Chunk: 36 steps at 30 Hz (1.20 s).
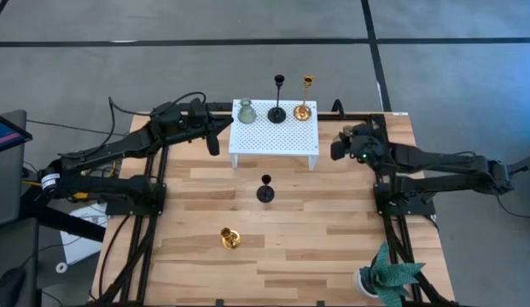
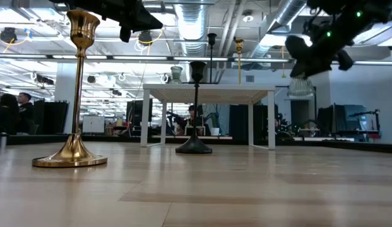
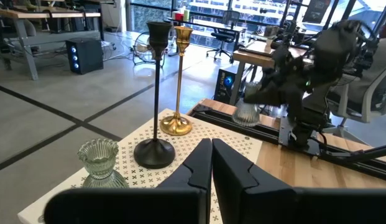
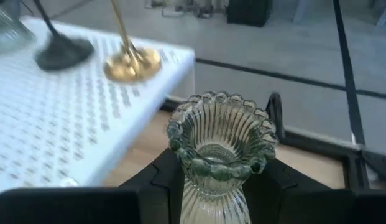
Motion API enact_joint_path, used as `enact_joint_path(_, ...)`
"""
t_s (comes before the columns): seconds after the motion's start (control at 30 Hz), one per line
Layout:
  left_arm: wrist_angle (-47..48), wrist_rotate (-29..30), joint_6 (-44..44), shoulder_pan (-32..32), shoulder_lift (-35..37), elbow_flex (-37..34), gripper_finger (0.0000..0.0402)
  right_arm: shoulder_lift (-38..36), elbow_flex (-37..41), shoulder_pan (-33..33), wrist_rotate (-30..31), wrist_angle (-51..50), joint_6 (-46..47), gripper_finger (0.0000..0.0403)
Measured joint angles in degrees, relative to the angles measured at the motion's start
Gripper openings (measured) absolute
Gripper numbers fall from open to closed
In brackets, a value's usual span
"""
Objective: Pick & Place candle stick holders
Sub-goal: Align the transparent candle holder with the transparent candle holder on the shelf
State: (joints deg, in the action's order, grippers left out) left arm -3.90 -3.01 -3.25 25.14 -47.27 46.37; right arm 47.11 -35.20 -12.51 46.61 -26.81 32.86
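Observation:
A white perforated stand [image 1: 273,136] at the table's far middle carries a pale green glass holder [image 1: 245,111], a black holder [image 1: 277,102] and a gold holder [image 1: 305,107], each on its round base. A second black holder [image 1: 265,189] and a second gold holder [image 1: 230,239] stand on the wooden table. My right gripper [image 1: 337,147] is right of the stand, shut on the other green glass holder [image 4: 220,155]. My left gripper [image 3: 211,163] is shut and empty by the stand's left end [image 1: 213,136]. My right gripper pinches the green glass holder's ribbed body [image 4: 211,199] below its scalloped rim, one finger [image 4: 156,183] on each side. The fingers come from the table's right side. The holder stands upright in the hold, clear of the table in the low view [image 2: 301,85].
A green cloth in a white container [image 1: 388,275] stands at the table's near right corner. The stand's right half [image 1: 303,141] is bare in front of the gold holder. The second black holder and the second gold holder stand between the stand and the near edge.

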Motion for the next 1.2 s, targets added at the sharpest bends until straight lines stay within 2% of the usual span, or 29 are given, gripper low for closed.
enact_joint_path(0.43, 0.0, -0.01, 0.0, 0.01, 0.0, 0.0, 0.0011, 1.48, -13.95, 0.12, 0.12, 0.72, -7.99, 0.0113)
enact_joint_path(0.57, 0.0, -0.01, -0.01, -0.01, 0.0, 0.0, 0.0011, 5.14, -17.89, 0.17, -1.51, 0.74, -9.15, 0.0113)
enact_joint_path(0.8, 0.0, -0.01, -0.01, 0.01, 0.02, 0.0, 0.0011, 15.88, -25.89, 1.68, -3.9, 2.94, -14.06, 0.0113)
enact_joint_path(1.0, 0.0, 0.29, -0.02, -0.01, 0.02, 0.0, 0.0011, 24.27, -32.48, 1.97, -10.16, 5.24, -17.66, 0.0113)
enact_joint_path(1.2, 0.0, 1.97, 0.0, 0.01, 0.02, 0.0, 0.0011, 31.16, -36.15, 1.97, -18.64, 12.69, -20.89, 0.0113)
